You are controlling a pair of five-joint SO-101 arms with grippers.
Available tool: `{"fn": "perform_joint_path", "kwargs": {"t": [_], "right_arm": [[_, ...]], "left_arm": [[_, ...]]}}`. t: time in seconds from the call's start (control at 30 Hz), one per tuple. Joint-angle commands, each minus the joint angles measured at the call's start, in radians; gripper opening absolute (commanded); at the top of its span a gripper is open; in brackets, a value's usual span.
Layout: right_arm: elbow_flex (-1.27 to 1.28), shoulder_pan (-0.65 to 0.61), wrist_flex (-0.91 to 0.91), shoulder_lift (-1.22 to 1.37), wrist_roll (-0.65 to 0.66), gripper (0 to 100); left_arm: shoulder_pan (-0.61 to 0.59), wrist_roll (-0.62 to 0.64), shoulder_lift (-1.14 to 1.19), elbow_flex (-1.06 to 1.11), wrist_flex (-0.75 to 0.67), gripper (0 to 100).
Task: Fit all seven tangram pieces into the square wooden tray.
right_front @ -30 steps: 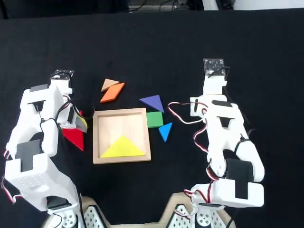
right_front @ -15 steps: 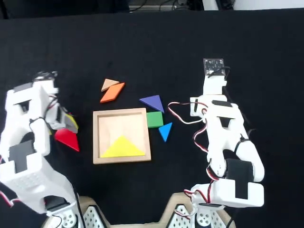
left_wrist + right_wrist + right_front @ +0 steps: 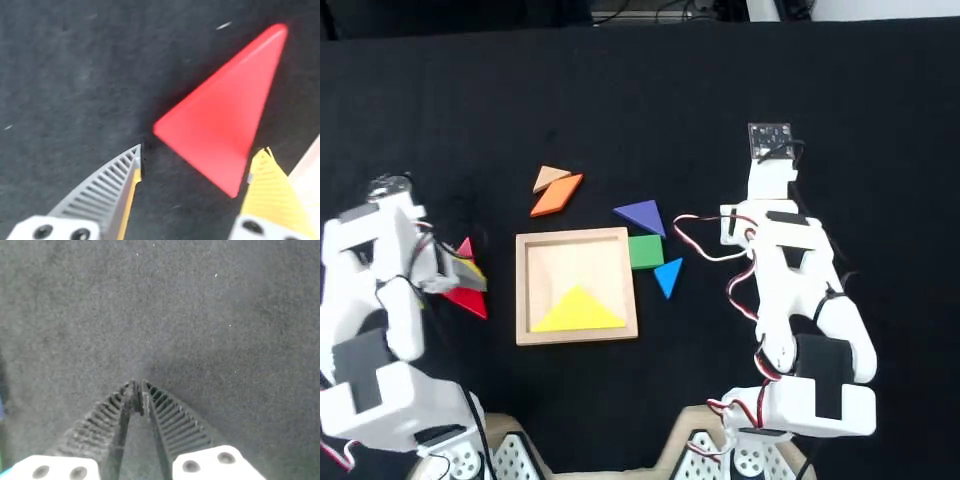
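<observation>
Left of the tray (image 3: 521, 300), red triangle (image 3: 220, 125), long axis seemingly alongside it.

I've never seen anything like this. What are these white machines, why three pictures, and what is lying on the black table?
These are two small robot arms, the left arm and the right arm, each ending in a two-fingered gripper. The wide picture comes from a fixed camera looking down over the table. The other two come from small cameras on each arm's wrist, looking along its fingers.

On the table lies a square wooden tray with a yellow triangle in it. Around it lie puzzle pieces: an orange parallelogram, a tan triangle, a dark blue triangle, a green square and a small blue triangle.

The left gripper is open, with a red triangle between its fingers. The right gripper is shut and holds nothing.
</observation>
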Motion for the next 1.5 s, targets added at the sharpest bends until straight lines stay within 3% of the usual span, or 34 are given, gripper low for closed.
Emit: {"fn": "perform_joint_path", "kwargs": {"t": [0.0, 0.47, 0.83, 1.03, 1.37, 1.47], "right_arm": [[-0.045, -0.012, -0.015, -0.005, 0.011, 1.5], [-0.045, -0.014, -0.014, -0.005, 0.011, 1.5], [-0.045, -0.014, -0.014, -0.005, 0.011, 1.5], [-0.045, -0.014, -0.014, -0.005, 0.011, 1.5], [-0.045, -0.014, -0.014, -0.005, 0.011, 1.5], [-0.045, -0.014, -0.014, -0.005, 0.011, 1.5]], "left_arm": [[0.061, 0.011, -0.074, 0.042, -0.058, 34], [0.002, 0.044, 0.133, -0.124, -0.058, 34], [0.036, 0.015, 0.242, -0.269, 0.015, 33], [0.065, -0.041, 0.245, -0.272, 0.060, 17], [0.130, -0.061, 0.242, -0.295, 0.098, 15], [0.136, -0.061, 0.242, -0.331, 0.101, 7]]}}
